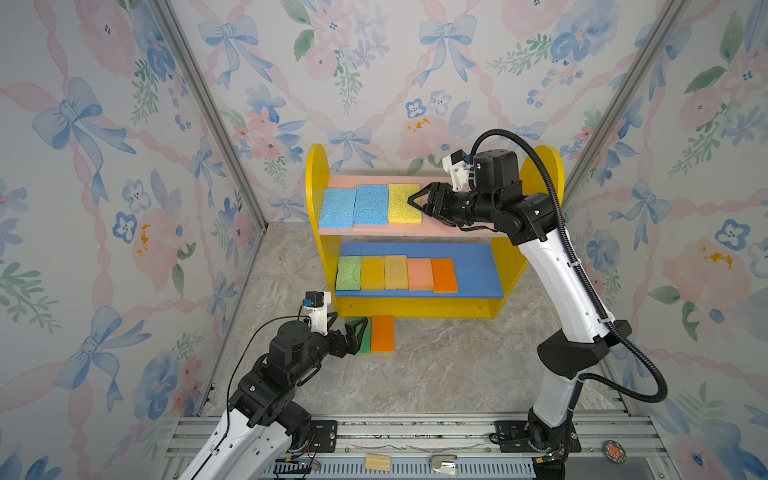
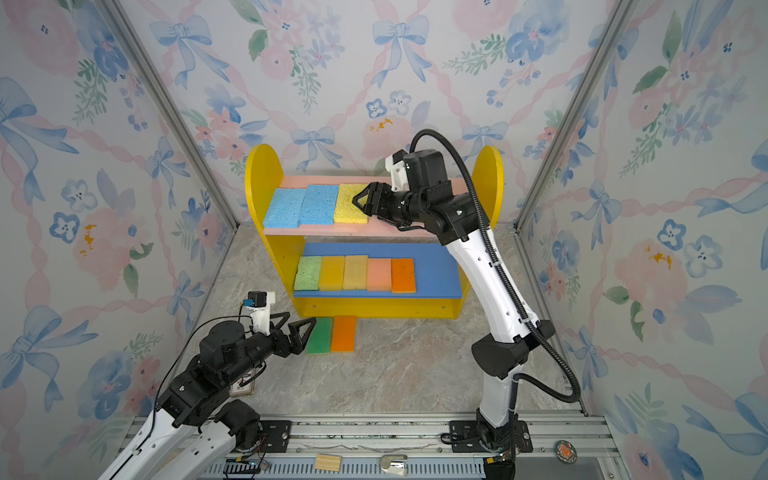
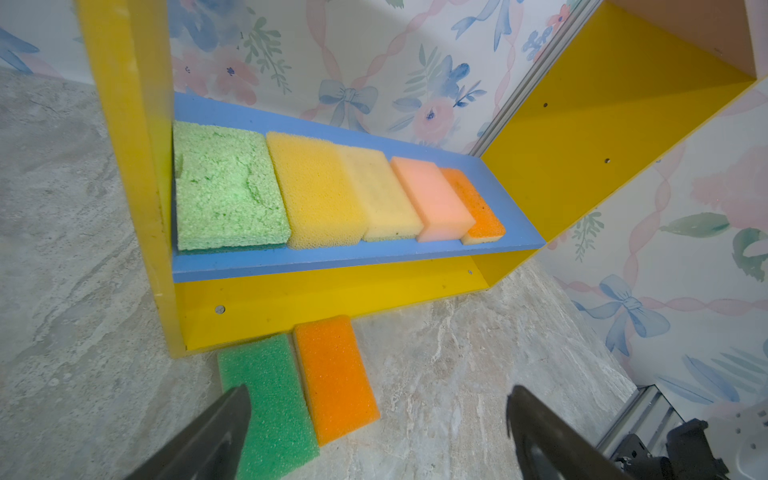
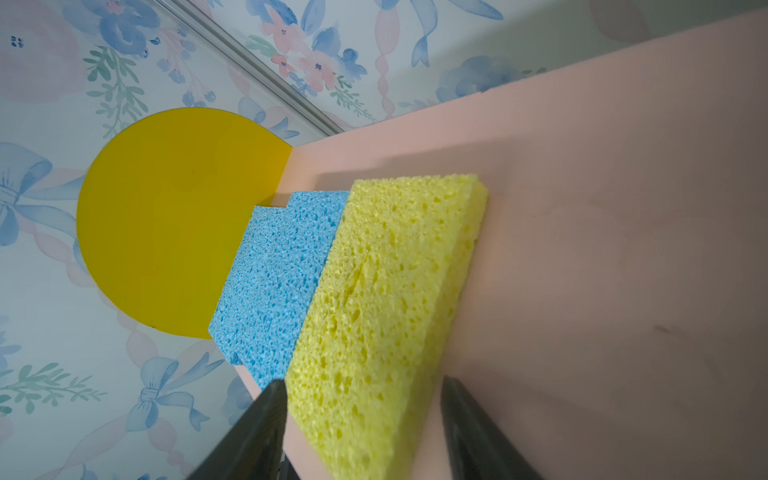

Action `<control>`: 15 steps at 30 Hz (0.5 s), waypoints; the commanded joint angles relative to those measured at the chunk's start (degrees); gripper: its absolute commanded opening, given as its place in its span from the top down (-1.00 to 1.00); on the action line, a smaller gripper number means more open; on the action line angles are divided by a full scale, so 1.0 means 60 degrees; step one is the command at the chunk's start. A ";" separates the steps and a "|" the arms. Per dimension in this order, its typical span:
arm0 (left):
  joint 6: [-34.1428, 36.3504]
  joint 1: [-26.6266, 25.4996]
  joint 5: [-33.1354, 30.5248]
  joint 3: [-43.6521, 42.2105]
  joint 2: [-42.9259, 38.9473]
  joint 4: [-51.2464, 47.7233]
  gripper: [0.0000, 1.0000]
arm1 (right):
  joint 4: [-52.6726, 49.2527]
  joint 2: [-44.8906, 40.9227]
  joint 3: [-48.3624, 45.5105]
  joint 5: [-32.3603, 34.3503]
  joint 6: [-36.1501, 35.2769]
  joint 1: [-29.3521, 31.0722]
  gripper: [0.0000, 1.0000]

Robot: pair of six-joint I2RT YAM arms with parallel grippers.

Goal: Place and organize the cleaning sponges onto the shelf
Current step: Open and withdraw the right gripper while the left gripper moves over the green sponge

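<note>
The shelf (image 1: 318,174) (image 2: 259,178) stands at the back. Its pink upper board (image 4: 582,208) carries two blue sponges (image 1: 338,208) (image 1: 371,204) and a yellow sponge (image 1: 401,203) (image 4: 386,291). My right gripper (image 1: 415,201) (image 4: 363,382) straddles the yellow sponge's near end, open, with a gap on one side. Several sponges line the blue lower board (image 3: 332,259), from light green (image 1: 348,273) to orange (image 1: 444,275). A green sponge (image 2: 319,336) (image 3: 270,399) and an orange sponge (image 2: 343,334) (image 3: 332,374) lie side by side on the table before the shelf. My left gripper (image 2: 302,316) (image 3: 378,388) hovers open by them.
Floral walls close in on three sides. A metal rail (image 1: 415,432) runs along the front with a small wooden block (image 1: 378,462) and a metal piece (image 1: 444,463) beyond it. The blue board's right end (image 1: 478,270) is bare.
</note>
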 commanded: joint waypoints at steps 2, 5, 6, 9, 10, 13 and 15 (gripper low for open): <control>0.0024 0.0011 -0.0022 -0.0075 0.0036 0.0067 -0.96 | -0.1316 -0.0297 -0.0559 0.0294 -0.0186 -0.0031 -0.26; 0.0018 0.0000 -0.0025 -0.0056 0.0131 0.0062 -0.96 | -0.0937 -0.0803 -0.0967 0.0196 -0.0371 0.0043 -0.30; 0.0007 0.0006 0.0009 -0.0046 0.0211 0.0059 -0.96 | -0.0800 -0.1046 -0.1187 0.0187 -0.0449 0.0095 -0.31; -0.0029 0.0008 -0.0027 0.0094 0.0583 -0.0064 -0.96 | -0.0377 -0.1936 -0.1978 0.0198 -0.0532 0.0302 -0.34; -0.0098 0.0011 -0.0097 0.0216 0.0782 -0.0235 -0.96 | -0.0242 -0.2303 -0.2332 0.0231 -0.0540 0.0401 -0.34; -0.0814 0.0060 -0.0131 0.0602 0.1697 -0.1015 -0.96 | 0.0410 -0.3711 -0.3872 0.0368 -0.0540 0.0737 -0.37; -0.1448 0.0062 0.0025 0.0631 0.2252 -0.1409 -0.96 | 0.1092 -0.4919 -0.5353 0.0479 -0.0541 0.0882 -0.44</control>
